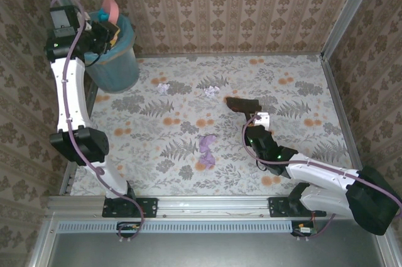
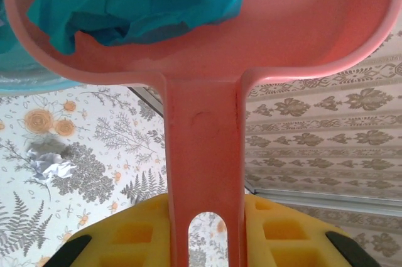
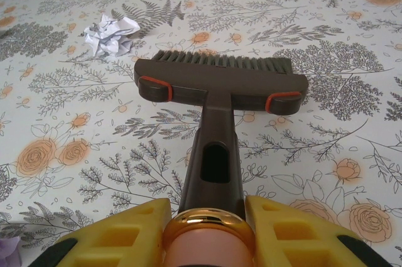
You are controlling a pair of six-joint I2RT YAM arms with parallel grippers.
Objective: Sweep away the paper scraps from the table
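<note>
Backdrop: brown damask walls (image 1: 220, 9) on three sides, and a bench (image 1: 301, 147) under a whitish cloth printed with grey ferns and orange flowers.
Far left corner: a teal bin (image 1: 116, 59) stands on the bench, right up against the wall.
Left gripper (image 2: 204, 229): up at the bin, yellow fingers pressed in on the handle of a pink dustpan (image 2: 301, 22), one finger either side, a firm pinch.
Dustpan load: a crumpled teal scrap (image 2: 138, 0) sits inside the pan, and the bin's rim is just beside it at the left edge of the wrist view.
Right gripper (image 3: 207, 229): down low over the middle-right of the bench, clamped around the handle of a brown hand brush (image 3: 220, 81).
Brush head: bristles point away from the arm, towards the far wall.
Paper scraps on the cloth: a white wad (image 3: 110, 33) lies ahead and left of the brush, apart from the bristles; another pale wad (image 1: 163, 88) rests near the bin; a purple wad (image 1: 207, 149) sits mid-bench, left of the right arm.
</note>
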